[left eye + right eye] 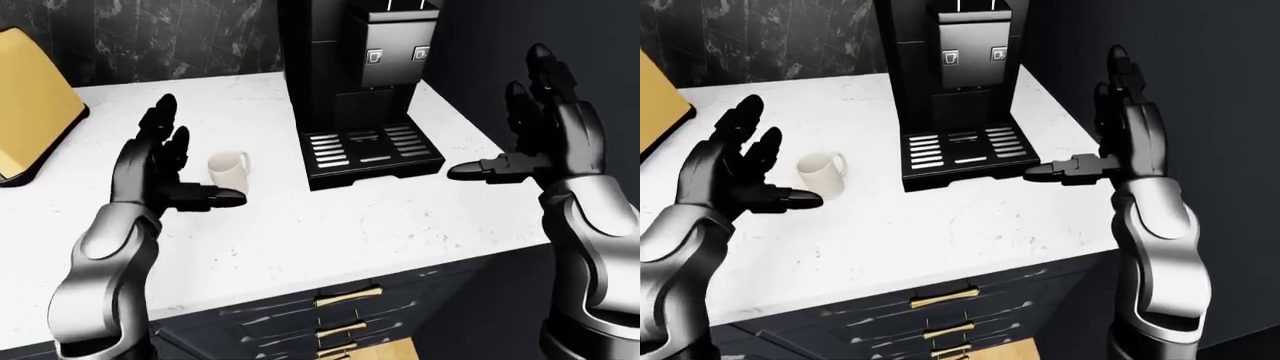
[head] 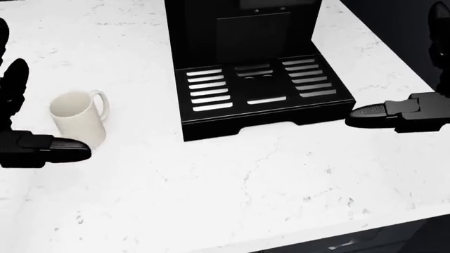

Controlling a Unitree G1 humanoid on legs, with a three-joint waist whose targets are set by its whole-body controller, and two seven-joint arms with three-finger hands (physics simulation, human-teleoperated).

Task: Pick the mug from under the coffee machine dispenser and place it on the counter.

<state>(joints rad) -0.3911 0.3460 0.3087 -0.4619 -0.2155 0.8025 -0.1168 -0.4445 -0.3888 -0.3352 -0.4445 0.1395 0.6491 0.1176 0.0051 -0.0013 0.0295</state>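
Note:
A cream mug (image 2: 77, 117) stands upright on the white counter (image 2: 232, 179), to the left of the black coffee machine (image 1: 355, 82), handle to the right. The machine's drip tray (image 2: 257, 87) is bare. My left hand (image 1: 175, 161) is open just left of the mug, fingers spread, thumb (image 2: 49, 150) low beside the mug's base, not gripping it. My right hand (image 1: 525, 127) is open and empty to the right of the machine, thumb (image 2: 383, 112) pointing at the tray's right edge.
A yellow appliance (image 1: 30, 112) stands at the counter's far left in the left-eye view. A dark marble wall runs behind the counter. Dark drawers with gold handles (image 1: 345, 300) sit below the counter's near edge. A dark wall stands right of the machine.

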